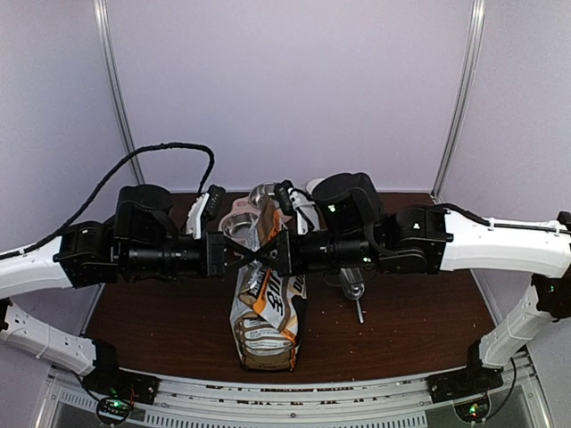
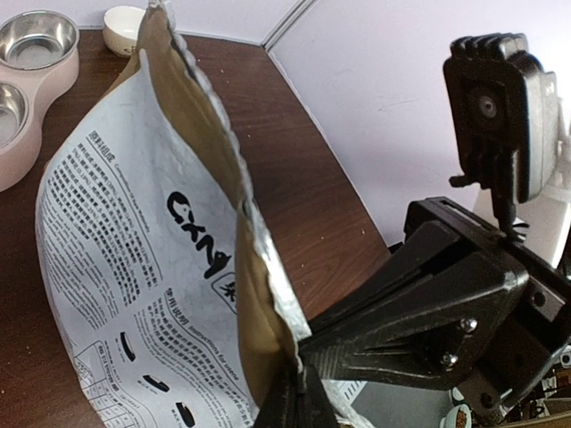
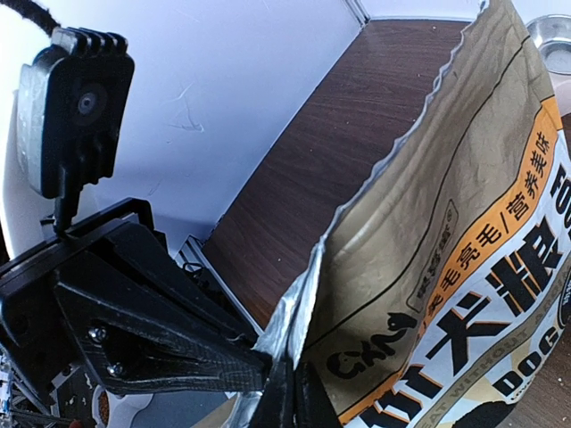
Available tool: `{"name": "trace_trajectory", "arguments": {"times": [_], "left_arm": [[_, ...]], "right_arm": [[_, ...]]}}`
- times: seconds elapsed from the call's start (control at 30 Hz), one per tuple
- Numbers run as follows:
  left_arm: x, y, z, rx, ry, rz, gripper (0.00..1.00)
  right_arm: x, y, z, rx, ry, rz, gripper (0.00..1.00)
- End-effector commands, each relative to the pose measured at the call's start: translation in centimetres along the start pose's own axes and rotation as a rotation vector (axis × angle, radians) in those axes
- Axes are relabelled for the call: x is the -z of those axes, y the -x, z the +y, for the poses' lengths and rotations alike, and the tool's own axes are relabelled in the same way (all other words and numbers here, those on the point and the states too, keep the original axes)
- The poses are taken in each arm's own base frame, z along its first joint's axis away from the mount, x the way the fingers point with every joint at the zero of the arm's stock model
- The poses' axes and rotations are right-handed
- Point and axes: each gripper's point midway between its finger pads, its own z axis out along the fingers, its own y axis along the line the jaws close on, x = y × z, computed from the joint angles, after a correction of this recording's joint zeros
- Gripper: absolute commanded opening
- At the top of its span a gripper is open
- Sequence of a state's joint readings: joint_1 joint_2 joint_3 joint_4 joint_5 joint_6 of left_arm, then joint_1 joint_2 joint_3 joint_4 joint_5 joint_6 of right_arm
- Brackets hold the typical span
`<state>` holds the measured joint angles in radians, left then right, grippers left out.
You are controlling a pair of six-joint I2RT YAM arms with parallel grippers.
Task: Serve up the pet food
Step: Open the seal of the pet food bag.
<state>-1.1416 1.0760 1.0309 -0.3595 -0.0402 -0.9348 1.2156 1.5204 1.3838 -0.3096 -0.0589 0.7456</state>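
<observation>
The white-and-kraft pet food bag (image 1: 268, 312) stands upright at the table's middle, its torn top with silver lining held between both arms. My left gripper (image 1: 248, 254) is shut on the bag's top rim from the left. In the left wrist view the closed tips (image 2: 303, 403) pinch the lining beside the printed white face (image 2: 134, 250). My right gripper (image 1: 270, 254) is shut on the same rim from the right, tips (image 3: 290, 401) clamped on the silver edge next to the orange-and-brown face (image 3: 464, 250). The two grippers meet tip to tip. The pet food itself is hidden inside the bag.
A pink double-bowl feeder (image 1: 230, 211) with steel bowls sits behind the bag, its pink rim (image 2: 62, 76) at the far left of the left wrist view. A small white bowl (image 2: 125, 27) stands beyond it. A metal scoop (image 1: 354, 290) lies right of the bag.
</observation>
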Motion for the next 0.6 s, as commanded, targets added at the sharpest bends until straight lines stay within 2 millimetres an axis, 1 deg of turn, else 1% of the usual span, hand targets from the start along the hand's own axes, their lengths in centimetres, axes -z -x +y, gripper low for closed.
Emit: {"name": "trace_trajectory", "arguments": {"times": [0.0,0.23,0.57], "left_arm": [[1.0,1.6,-0.9,0.016,-0.039,-0.082,0.00],[1.1,1.5,-0.7,0.022,-0.034,-0.085,0.00],[1.4,1.6,-0.5,0.026,-0.026,-0.092,0.00]], "right_arm": [[-0.1,-0.4,-3.7,0.063,-0.203,0.005,0.00],[0.2,-0.1,-4.0,0.072,-0.235,-0.010,0.00],[0.7,0.0,-5.3,0.096,-0.321,-0.012,0.00]]}}
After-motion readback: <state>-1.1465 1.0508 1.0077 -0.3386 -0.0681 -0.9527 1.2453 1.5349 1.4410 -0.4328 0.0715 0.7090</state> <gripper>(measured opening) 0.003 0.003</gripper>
